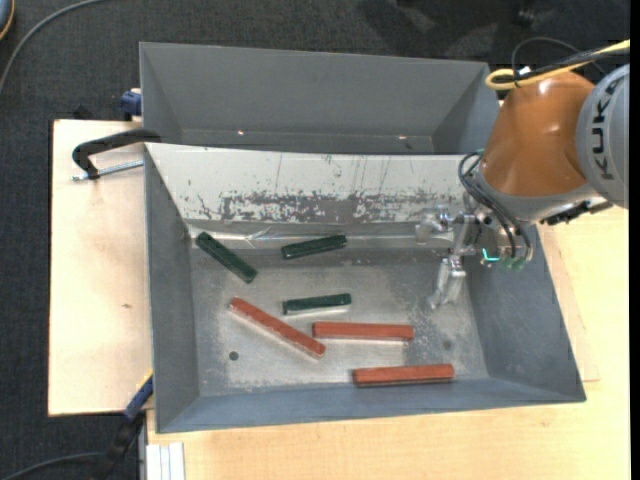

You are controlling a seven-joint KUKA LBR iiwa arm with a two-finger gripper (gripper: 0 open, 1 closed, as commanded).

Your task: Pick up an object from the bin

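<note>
My gripper (pixel 447 284) hangs low at the right side of the bin, above bare floor near the right wall. Nothing shows in it. The closest thing is a red-brown flat bar (pixel 362 332) lying lengthwise on the floor, just left of and below the gripper. A second red-brown bar (pixel 402 374) lies near the front wall, below the gripper. A short dark green bar (pixel 316 304) rests further left, in the middle of the floor.
A third red-brown bar (pixel 276 327) lies slanted at the centre left. Two more dark green bars (pixel 225 256) (pixel 314 247) lie by the back wall. The orange-covered arm reaches in over the right rim.
</note>
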